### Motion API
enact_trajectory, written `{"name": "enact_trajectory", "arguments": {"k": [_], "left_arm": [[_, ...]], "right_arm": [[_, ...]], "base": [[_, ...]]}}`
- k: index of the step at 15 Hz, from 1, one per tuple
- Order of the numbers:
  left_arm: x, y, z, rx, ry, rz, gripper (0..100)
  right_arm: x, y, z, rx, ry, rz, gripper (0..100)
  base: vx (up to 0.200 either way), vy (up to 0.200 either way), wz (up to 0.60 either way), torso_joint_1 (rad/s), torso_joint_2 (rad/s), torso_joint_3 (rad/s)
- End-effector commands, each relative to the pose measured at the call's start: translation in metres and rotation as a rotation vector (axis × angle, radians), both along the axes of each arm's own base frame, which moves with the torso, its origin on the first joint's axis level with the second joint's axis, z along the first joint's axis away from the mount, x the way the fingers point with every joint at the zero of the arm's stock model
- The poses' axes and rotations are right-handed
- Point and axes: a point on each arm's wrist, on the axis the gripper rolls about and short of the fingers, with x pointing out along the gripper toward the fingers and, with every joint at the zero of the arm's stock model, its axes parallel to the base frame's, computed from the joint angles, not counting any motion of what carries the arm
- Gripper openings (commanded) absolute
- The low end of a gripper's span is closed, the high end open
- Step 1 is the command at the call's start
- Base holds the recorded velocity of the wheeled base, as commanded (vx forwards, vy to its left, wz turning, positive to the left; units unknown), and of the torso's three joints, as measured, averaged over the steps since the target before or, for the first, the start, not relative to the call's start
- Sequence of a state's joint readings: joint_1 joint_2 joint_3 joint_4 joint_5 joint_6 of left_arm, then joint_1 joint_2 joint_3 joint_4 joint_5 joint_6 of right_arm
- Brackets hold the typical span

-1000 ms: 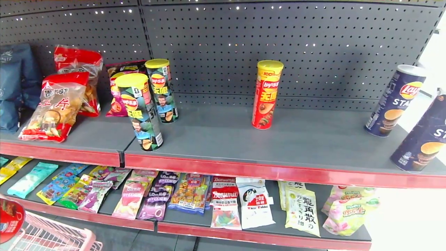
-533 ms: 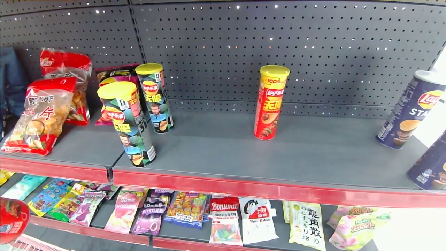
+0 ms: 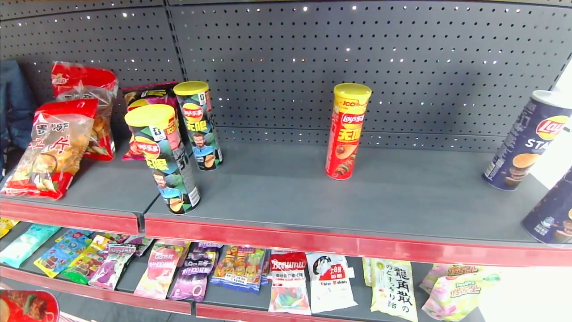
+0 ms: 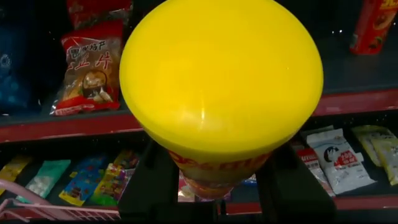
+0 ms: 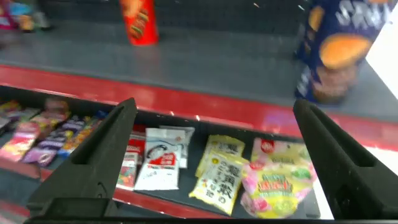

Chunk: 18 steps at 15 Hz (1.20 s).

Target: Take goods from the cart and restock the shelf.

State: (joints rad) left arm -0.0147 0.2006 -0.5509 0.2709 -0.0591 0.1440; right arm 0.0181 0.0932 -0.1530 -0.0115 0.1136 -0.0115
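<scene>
My left gripper (image 4: 214, 186) is shut on a red chip can with a yellow lid (image 4: 221, 74), whose lid faces the left wrist camera. The same can's red body (image 3: 27, 307) shows at the head view's bottom left corner, below the lower shelf. The grey upper shelf (image 3: 286, 197) with a red front edge lies ahead. One matching red can (image 3: 346, 132) stands upright on it near the back, in the middle. My right gripper (image 5: 214, 107) is open with nothing between its fingers, in front of the shelf edge.
Two dark green cans (image 3: 163, 158) (image 3: 199, 125) stand left of the red one, snack bags (image 3: 49, 147) farther left. Blue cans (image 3: 520, 141) (image 3: 549, 210) stand at the right end. Candy bags (image 3: 290, 279) fill the lower shelf. A pink cart rim (image 4: 37, 208) is below.
The head camera shifted closer to the shelf and up a second ago, then held still. The held can's red body has sunk lower in the bottom left corner.
</scene>
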Motion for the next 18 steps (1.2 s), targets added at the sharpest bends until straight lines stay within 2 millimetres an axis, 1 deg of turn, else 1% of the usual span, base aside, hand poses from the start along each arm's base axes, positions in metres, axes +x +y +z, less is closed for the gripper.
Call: {"name": "enact_trajectory", "arguments": {"k": [1, 2, 3, 4, 5, 6, 7, 8, 9, 10, 11, 12, 14, 15, 17, 18], "left_arm": [[0.001, 0.0, 0.005, -0.009, 0.0, -0.007, 0], [0.008, 0.0, 0.008, -0.028, 0.02, -0.006, 0], [0.012, 0.0, 0.01, -0.052, 0.024, -0.014, 0], [0.017, -0.001, 0.012, -0.063, 0.041, -0.041, 0], [0.019, -0.001, 0.013, -0.062, 0.054, -0.052, 0], [0.024, -0.002, 0.013, -0.062, 0.083, -0.065, 0], [0.031, -0.003, 0.014, -0.061, 0.112, -0.097, 0], [0.034, -0.003, 0.017, -0.061, 0.124, -0.11, 0], [0.041, -0.003, 0.022, -0.061, 0.146, -0.119, 0], [0.045, -0.003, 0.022, -0.061, 0.163, -0.12, 0], [0.049, -0.003, 0.023, -0.062, 0.18, -0.118, 0], [0.05, -0.003, 0.023, -0.062, 0.184, -0.116, 0], [0.05, -0.003, 0.023, -0.058, 0.183, -0.101, 0], [0.05, -0.003, 0.023, -0.058, 0.181, -0.091, 0], [0.053, -0.003, 0.027, -0.058, 0.184, -0.088, 0], [0.054, -0.003, 0.026, -0.056, 0.19, -0.088, 0]], "right_arm": [[0.034, 0.003, 0.075, -0.044, 0.086, 0.159, 100], [0.069, 0.007, 0.091, -0.139, 0.16, 0.179, 100], [0.085, 0.008, 0.109, -0.147, 0.161, 0.183, 100], [0.106, 0.012, 0.126, -0.172, 0.166, 0.209, 100], [0.117, 0.016, 0.134, -0.177, 0.172, 0.231, 100], [0.141, 0.025, 0.146, -0.178, 0.189, 0.281, 100], [0.156, 0.034, 0.155, -0.182, 0.194, 0.329, 100], [0.165, 0.044, 0.16, -0.181, 0.196, 0.381, 100], [0.18, 0.062, 0.164, -0.163, 0.219, 0.453, 100], [0.19, 0.072, 0.163, -0.137, 0.251, 0.486, 100], [0.203, 0.082, 0.156, -0.13, 0.299, 0.508, 100], [0.21, 0.085, 0.151, -0.132, 0.32, 0.508, 100], [0.245, 0.099, 0.138, -0.127, 0.308, 0.502, 100], [0.258, 0.104, 0.134, -0.122, 0.276, 0.497, 100], [0.279, 0.115, 0.123, -0.124, 0.256, 0.501, 100], [0.286, 0.118, 0.119, -0.125, 0.262, 0.503, 100]], "base": [[0.0, 0.0, 0.0, 0.0, 0.0, 0.0], [0.0, 0.0, 0.0, 0.0, 0.0, 0.0], [0.0, 0.0, 0.0, 0.0, 0.0, 0.0], [0.0, 0.0, 0.0, 0.0, 0.0, 0.0], [0.0, 0.0, 0.0, 0.0, 0.0, 0.0], [0.0, 0.0, 0.0, 0.0, 0.0, 0.0], [0.0, 0.0, 0.0, 0.0, 0.0, 0.0], [0.0, 0.0, 0.0, 0.0, 0.0, 0.0], [0.0, 0.0, 0.0, 0.0, 0.0, 0.0], [0.0, 0.0, 0.0, 0.0, 0.0, 0.0], [0.0, 0.0, 0.0, 0.0, 0.0, 0.0], [0.0, 0.0, 0.0, 0.0, 0.0, 0.0], [0.0, 0.0, 0.0, 0.0, 0.0, 0.0], [0.0, 0.0, 0.0, 0.0, 0.0, 0.0], [0.0, 0.0, 0.0, 0.0, 0.0, 0.0], [0.0, 0.0, 0.0, 0.0, 0.0, 0.0]]}}
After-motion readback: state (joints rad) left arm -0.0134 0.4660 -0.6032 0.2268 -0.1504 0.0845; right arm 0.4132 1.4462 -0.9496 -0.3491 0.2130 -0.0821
